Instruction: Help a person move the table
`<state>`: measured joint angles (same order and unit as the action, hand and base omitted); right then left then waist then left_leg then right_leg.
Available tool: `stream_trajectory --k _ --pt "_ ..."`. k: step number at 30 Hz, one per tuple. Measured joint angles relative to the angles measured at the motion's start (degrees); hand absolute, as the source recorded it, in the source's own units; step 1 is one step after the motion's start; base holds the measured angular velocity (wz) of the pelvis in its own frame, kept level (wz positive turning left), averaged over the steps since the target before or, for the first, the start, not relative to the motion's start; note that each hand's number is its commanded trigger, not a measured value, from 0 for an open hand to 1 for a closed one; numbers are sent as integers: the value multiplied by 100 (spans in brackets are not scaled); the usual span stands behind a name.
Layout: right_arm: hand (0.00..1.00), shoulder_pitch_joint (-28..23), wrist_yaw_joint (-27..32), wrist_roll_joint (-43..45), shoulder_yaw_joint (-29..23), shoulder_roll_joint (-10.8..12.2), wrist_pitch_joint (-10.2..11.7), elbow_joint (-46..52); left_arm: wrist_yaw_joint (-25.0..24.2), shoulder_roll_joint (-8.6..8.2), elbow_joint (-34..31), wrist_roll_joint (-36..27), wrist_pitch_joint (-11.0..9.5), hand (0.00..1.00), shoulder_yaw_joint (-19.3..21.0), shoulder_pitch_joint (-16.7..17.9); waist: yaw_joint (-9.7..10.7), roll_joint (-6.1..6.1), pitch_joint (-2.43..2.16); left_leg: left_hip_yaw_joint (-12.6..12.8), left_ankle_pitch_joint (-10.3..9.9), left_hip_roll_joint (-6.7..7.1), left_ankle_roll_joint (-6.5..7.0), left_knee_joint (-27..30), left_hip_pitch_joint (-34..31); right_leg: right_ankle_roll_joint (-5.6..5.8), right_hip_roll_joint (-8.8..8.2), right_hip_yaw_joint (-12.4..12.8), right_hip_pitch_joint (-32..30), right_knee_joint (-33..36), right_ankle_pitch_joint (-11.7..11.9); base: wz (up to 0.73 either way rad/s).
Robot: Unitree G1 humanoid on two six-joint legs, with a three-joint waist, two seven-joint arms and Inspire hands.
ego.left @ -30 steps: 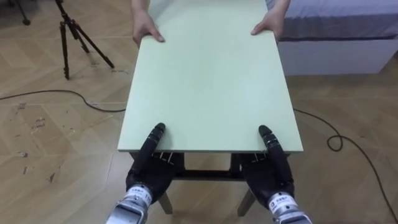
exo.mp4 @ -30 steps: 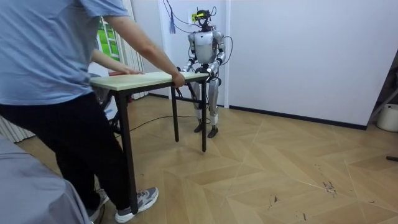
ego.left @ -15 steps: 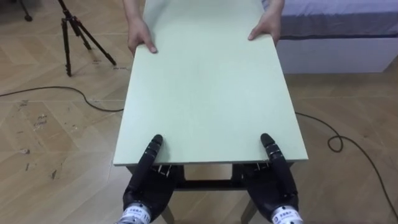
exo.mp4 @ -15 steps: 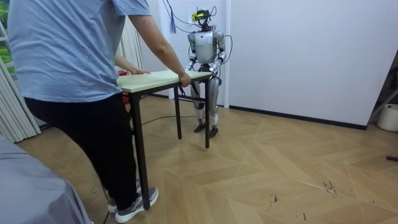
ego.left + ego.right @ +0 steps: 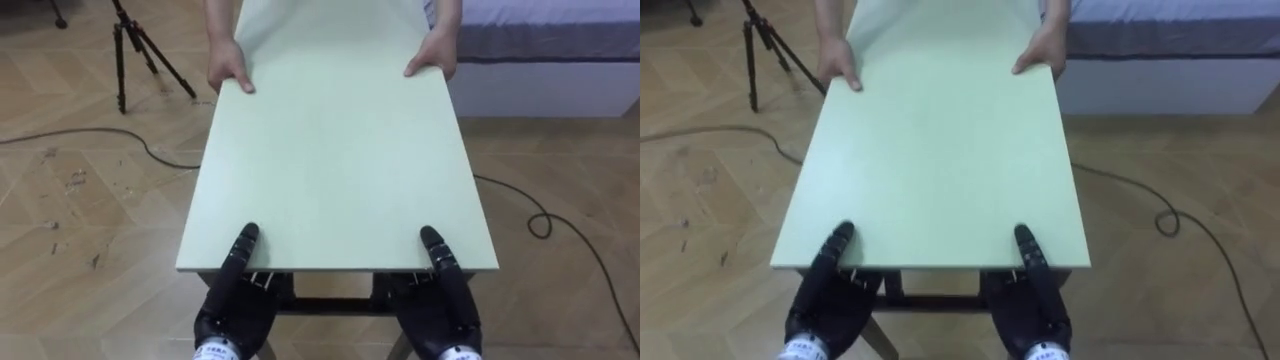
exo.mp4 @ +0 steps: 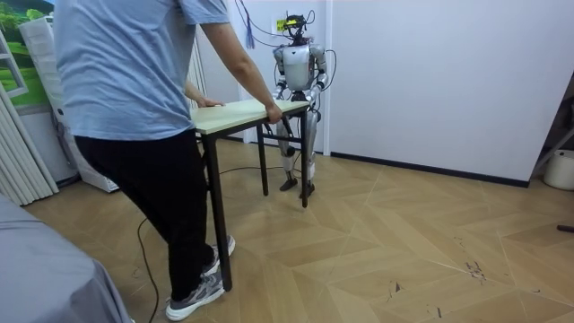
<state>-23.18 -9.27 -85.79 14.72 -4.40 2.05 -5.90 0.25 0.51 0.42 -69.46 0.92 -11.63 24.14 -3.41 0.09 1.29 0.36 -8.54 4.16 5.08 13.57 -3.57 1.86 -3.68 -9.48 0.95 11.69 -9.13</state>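
The table point(image 5: 335, 150) has a pale green top and dark legs, and it stretches away from me. My left hand point(image 5: 232, 300) holds its near edge on the left, thumb lying on the top and palm below. On the right, my right hand point(image 5: 442, 305) grips the same edge in the same way. Further along, a person's hands point(image 5: 228, 68) clasp the two long sides. In the room view the person point(image 6: 143, 108) stands at one end of the table point(image 6: 238, 111) and I stand at the other, by the white wall.
A black tripod point(image 5: 135, 45) stands on the wooden floor at the far left. A bed point(image 5: 540, 50) with a white base lies at the far right. A dark cable point(image 5: 540, 225) loops on the floor to the right of the table.
The person has stepped towards the room view's right, and the table has come along with them towards my side. Both my hands keep their hold on the near edge.
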Motion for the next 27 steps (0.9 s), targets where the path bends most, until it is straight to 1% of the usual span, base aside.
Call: stream_trajectory --k 2,4,6,8,10,11,12,13,14,15,16,17,18,19,20,21,22,23,24,25,26,27 --pt "100 -87 -43 -41 8 0 2 0 0 3 -9 51 -48 100 -49 50 -11 -30 19 -16 31 -17 -20 8 -3 11 12 -27 -20 0 -12 7" --pt "100 -119 -58 -74 52 -4 26 0 0 33 -9 64 -122 100 -88 71 -30 -51 32 -46 61 -42 -49 39 -61 -23 30 -77 -59 0 -15 3" --pt "100 -162 -102 -152 111 -23 109 -9 -8 60 -7 75 -140 100 -129 70 -11 -59 38 -91 68 -81 -79 179 -175 -61 84 -119 -88 -1 27 13" --pt "100 -182 -134 -202 112 -48 113 -14 -8 63 -3 75 -140 100 -157 68 -13 -56 40 -107 45 -129 -111 310 -271 -105 119 -165 -137 17 28 7" --pt "100 -180 -170 -221 116 -50 130 -26 -18 71 -4 79 -156 100 -173 51 -67 -36 46 -108 -46 -219 -168 603 -470 -183 201 -171 -238 107 27 -3" --pt "100 -179 -220 -219 128 -41 166 -37 -44 77 -4 97 -160 100 -171 30 -124 -9 40 -151 -89 -264 -200 796 -629 -266 285 -157 -342 178 33 0" --pt "100 -179 -273 -225 122 -41 172 -37 -63 106 -2 97 -159 100 -179 -17 -138 -2 36 -214 -88 -277 -238 884 -766 -358 365 -141 -437 192 51 11" --pt "100 -185 -296 -232 122 -41 188 -40 -66 121 2 97 -157 100 -193 -45 -146 2 34 -232 -74 -289 -272 908 -822 -427 411 -132 -478 184 72 21" --pt "100 -186 -326 -253 122 -38 212 -42 -66 144 11 97 -155 100 -212 -95 -168 -13 18 -258 20 -295 -425 887 -890 -509 438 -132 -566 149 113 19" --pt "100 -178 -348 -254 103 -42 214 -29 -68 148 14 96 -146 100 -213 -133 -172 -43 0 -196 102 -328 -790 976 -1010 -618 362 -214 -629 6 203 3" --pt "100 -170 -362 -245 86 -51 209 -29 -74 117 23 94 -145 100 -212 -135 -192 -14 8 -59 6 -414 -843 1371 -1105 -638 359 -292 -637 -7 238 -53" --pt "100 -131 -362 -206 85 -60 172 -94 -96 53 42 64 -150 100 -173 -28 -344 112 2 285 -309 -707 -758 2429 -1195 -672 399 -520 -575 21 240 -94" --pt "100 -83 -359 -135 134 -81 115 -197 -131 55 40 -57 -217 100 -169 159 -365 245 -41 442 -422 -991 -760 3454 -1163 -722 475 -728 -494 63 190 -90" --pt "100 -83 -359 -108 157 -96 110 -212 -142 55 39 -103 -227 100 -170 221 -338 273 -51 461 -415 -1084 -772 3835 -1129 -736 497 -851 -484 116 148 -29" --pt "100 -87 -363 -56 168 -115 102 -213 -177 79 37 -138 -226 100 -168 266 -226 357 -47 475 -390 -1236 -807 4307 -956 -776 538 -1046 -509 282 54 46" --pt "100 -87 -402 -44 163 -105 93 -202 -231 99 26 -137 -227 100 -155 256 -74 385 -37 469 -325 -1345 -795 4327 -711 -769 519 -1252 -629 509 -25 64" --pt "100 -86 -436 -43 154 -99 90 -197 -251 110 3 -127 -227 100 -151 247 6 377 -22 462 -322 -1365 -825 4207 -556 -782 509 -1322 -713 631 -61 61" --pt "100 -45 -454 -42 136 -71 81 -194 -278 136 -5 -125 -226 100 -133 189 19 329 19 447 -578 -1349 -856 3750 -319 -793 448 -1361 -881 849 -99 28" --pt "100 -13 -453 -46 136 -67 67 -195 -278 174 -3 -122 -206 100 -112 132 11 262 45 488 -695 -1253 -863 3328 -235 -795 373 -1351 -975 915 -60 20" --pt "100 -10 -453 -45 136 -70 58 -186 -278 180 -3 -114 -200 100 -108 109 21 253 48 489 -721 -1209 -874 3136 -205 -801 347 -1334 -1019 884 15 26" --pt "100 5 -456 -33 113 -70 61 -126 -278 173 -3 -94 -191 100 -96 28 88 270 39 452 -864 -1148 -945 2714 -149 -851 329 -1283 -1143 799 178 40" --pt "100 53 -458 -8 66 -65 63 -45 -288 168 0 -93 -192 100 -91 -106 182 344 42 452 -1137 -1175 -927 2431 -130 -853 343 -1330 -1318 723 294 32"
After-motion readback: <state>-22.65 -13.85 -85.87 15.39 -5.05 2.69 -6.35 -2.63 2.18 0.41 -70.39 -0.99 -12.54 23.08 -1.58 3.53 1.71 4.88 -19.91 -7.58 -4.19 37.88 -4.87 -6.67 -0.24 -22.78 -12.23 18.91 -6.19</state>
